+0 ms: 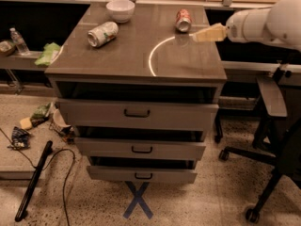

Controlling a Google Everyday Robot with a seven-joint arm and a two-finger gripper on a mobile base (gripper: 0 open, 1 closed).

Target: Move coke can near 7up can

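The red coke can (184, 20) lies on its side at the back right of the grey cabinet top (136, 55). The pale silver-green 7up can (102, 34) lies on its side at the back left, well apart from the coke can. My gripper (197, 36), with pale yellow fingers on a white arm, reaches in from the right and hovers just right of and in front of the coke can, not touching it.
A white bowl (120, 9) stands behind the 7up can. The cabinet has three partly open drawers (137, 114). An office chair (270, 121) stands at the right. Litter, a cable and a bottle (19, 41) lie at the left.
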